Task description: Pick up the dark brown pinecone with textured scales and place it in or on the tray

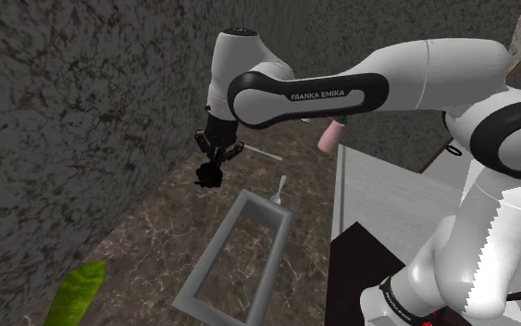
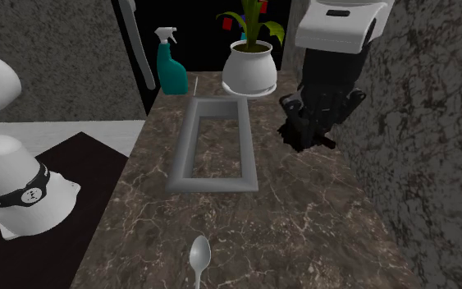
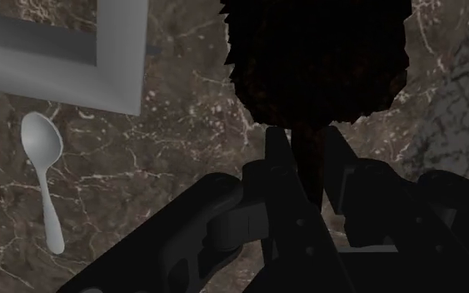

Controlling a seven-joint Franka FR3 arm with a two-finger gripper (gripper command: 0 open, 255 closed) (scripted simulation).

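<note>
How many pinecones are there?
1. The dark brown, spiky pinecone is clasped in the robot's black hand, beside the grey rectangular tray. Another could be hidden behind the white arm.

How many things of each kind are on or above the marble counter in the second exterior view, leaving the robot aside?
Pinecone: 1
Tray: 1
Spoon: 1
Spray bottle: 1
Potted plant: 1
Total: 5
</note>
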